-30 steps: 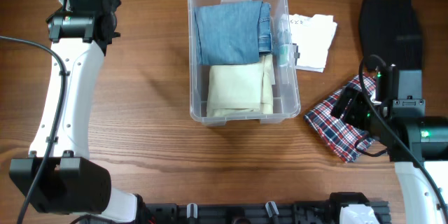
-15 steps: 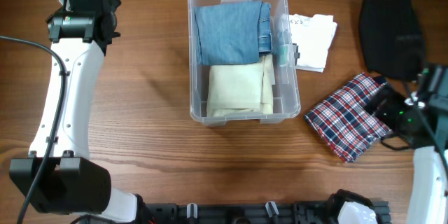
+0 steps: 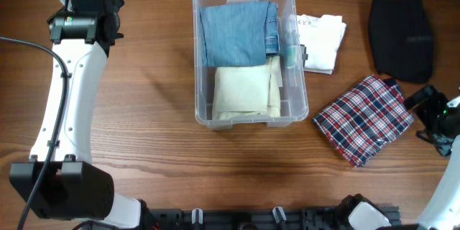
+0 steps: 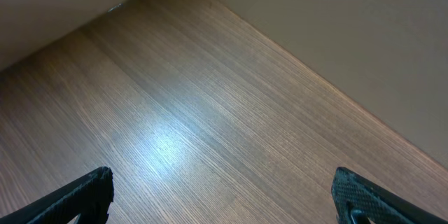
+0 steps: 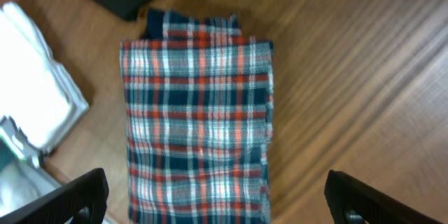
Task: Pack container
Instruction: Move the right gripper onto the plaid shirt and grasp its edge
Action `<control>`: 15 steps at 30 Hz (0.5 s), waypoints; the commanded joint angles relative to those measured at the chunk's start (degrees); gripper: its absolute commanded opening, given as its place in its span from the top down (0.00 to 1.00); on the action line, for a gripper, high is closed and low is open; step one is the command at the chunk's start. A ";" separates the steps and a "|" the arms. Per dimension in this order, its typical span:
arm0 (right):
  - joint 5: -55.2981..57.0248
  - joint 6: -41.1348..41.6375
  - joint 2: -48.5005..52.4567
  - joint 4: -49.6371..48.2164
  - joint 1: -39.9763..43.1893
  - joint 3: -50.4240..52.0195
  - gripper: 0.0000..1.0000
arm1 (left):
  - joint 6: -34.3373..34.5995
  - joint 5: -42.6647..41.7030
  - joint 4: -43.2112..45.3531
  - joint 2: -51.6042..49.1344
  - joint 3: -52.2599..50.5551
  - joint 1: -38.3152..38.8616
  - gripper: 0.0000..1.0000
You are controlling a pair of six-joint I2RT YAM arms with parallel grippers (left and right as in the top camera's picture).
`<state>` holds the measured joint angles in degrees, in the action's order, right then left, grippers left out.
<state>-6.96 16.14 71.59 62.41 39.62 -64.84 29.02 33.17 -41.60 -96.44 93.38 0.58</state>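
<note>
Two folded cloths, denim (image 3: 233, 34) and cream (image 3: 243, 92), in clear rounded container (image 3: 198, 57); left gripper (image 4: 224, 199), right gripper (image 5: 217, 199) agape, empty.

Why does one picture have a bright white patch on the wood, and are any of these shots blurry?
Left wrist view: the pale patch is glare from a light on the table, washing out the grain there. Right wrist view: soft all over, the stripes of the plaid cloth smeared, likely from motion. Overhead view: sharp and evenly lit, only faint shadows beside the container.
</note>
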 commanded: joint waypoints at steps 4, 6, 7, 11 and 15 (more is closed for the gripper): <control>-1.70 0.59 6.16 -7.08 1.11 7.08 0.00 | -0.26 0.96 0.15 -0.31 -0.07 -0.22 0.00; -2.71 0.57 7.69 -9.38 1.11 9.03 0.00 | -0.26 0.98 0.15 -0.31 -0.07 -0.22 0.00; -4.31 0.48 8.52 -10.64 1.11 10.08 0.00 | -0.26 0.96 0.15 -0.31 -0.07 -0.22 0.00; -5.53 0.35 11.32 -15.45 1.11 13.68 0.00 | -0.26 0.98 0.17 -0.31 -0.07 -0.22 0.00; -4.66 0.52 13.86 -19.54 1.11 16.00 0.00 | -0.24 0.96 0.17 -0.31 -0.07 -0.22 0.00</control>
<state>-10.52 16.40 83.44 44.82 40.34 -50.43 29.02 33.17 -41.58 -96.44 93.38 0.58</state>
